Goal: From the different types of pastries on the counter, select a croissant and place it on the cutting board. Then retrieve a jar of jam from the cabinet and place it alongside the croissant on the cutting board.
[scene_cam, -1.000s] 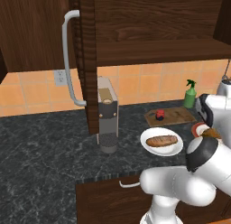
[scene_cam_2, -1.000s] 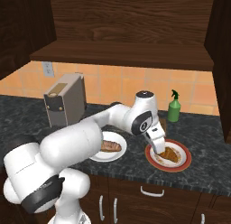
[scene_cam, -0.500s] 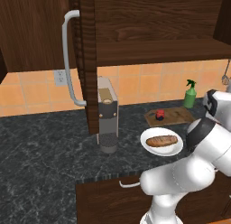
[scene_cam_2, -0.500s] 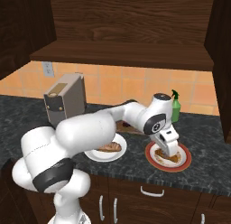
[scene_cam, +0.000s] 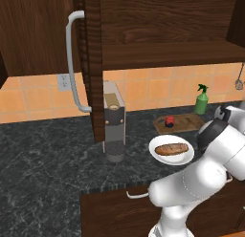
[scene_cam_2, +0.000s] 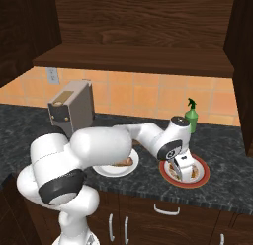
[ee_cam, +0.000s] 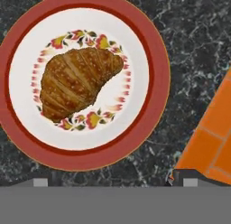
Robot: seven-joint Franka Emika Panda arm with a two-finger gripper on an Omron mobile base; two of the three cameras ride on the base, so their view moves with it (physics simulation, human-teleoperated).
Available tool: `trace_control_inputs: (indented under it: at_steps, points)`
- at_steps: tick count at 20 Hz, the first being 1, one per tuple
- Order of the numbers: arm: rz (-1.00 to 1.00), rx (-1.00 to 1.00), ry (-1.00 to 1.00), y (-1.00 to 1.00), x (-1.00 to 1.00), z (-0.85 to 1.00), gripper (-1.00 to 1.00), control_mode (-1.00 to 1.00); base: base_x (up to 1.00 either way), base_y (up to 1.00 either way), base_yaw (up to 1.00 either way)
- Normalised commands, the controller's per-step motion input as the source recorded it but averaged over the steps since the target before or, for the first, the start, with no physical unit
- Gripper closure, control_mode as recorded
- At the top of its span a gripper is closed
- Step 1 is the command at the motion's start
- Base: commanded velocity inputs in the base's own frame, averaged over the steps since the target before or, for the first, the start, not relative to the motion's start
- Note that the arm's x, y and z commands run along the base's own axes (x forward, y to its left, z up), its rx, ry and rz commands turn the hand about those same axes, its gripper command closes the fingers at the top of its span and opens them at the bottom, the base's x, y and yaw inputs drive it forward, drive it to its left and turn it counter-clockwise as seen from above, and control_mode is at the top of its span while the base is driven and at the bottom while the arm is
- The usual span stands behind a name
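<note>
A dark wood cabinet (scene_cam: 158, 35) stands open above the speckled black bench (scene_cam: 48, 159), its door swung out with the long grey bar handle (scene_cam: 72, 64) showing and its shelf looking bare. A boxy grey appliance (scene_cam_2: 71, 108) sits at the back of the bench, well to the left of a green spray bottle (scene_cam_2: 190, 118) by the tiled wall. The cutting board (scene_cam: 179, 122) lies beside that bottle with the red jar of jam (scene_cam: 169, 121) already resting on it, so the jam part of the job appears done out of order. A white plate (scene_cam: 171, 150) in front of the board carries the long dark pastry (scene_cam: 171, 148), which the task leaves alone. The gripper (scene_cam_2: 182, 172) hangs directly over a red-rimmed plate (ee_cam: 155, 51) holding the golden croissant (ee_cam: 76, 81), not yet touching it. The jaws appear spread, their tips wide apart at the bottom of the hand view with nothing between them. By this reading the pick has not begun: lowering, gripping the croissant and carrying it to the board beside the jar all remain.
</note>
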Motion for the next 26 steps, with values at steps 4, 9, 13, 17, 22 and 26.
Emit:
trace_control_inputs:
  at_steps: [4, 9, 13, 17, 22, 26]
  points:
    - [-0.11, -0.01, -0.16, 0.0, 0.75, 0.18, -1.0, -1.0, 0.0, 0.0, 0.0]
    - [0.0, -0.03, 0.0, -0.45, 0.25, -0.32, -1.0, -1.0, 0.0, 0.0, 0.0]
    - [-0.01, -0.06, -0.02, -0.4, 0.39, -0.22, -1.0, -1.0, 0.0, 0.0, 0.0]
    - [-0.01, 0.01, -0.02, -0.04, 0.0, -0.02, -1.0, -1.0, 0.0, 0.0, 0.0]
    - [-0.08, -0.01, 0.02, 0.1, -0.02, -0.25, -1.0, -1.0, 0.0, 0.0, 0.0]
    - [-0.2, -0.05, 0.03, 0.12, -0.01, -0.41, -1.0, -1.0, 0.0, 0.0, 0.0]
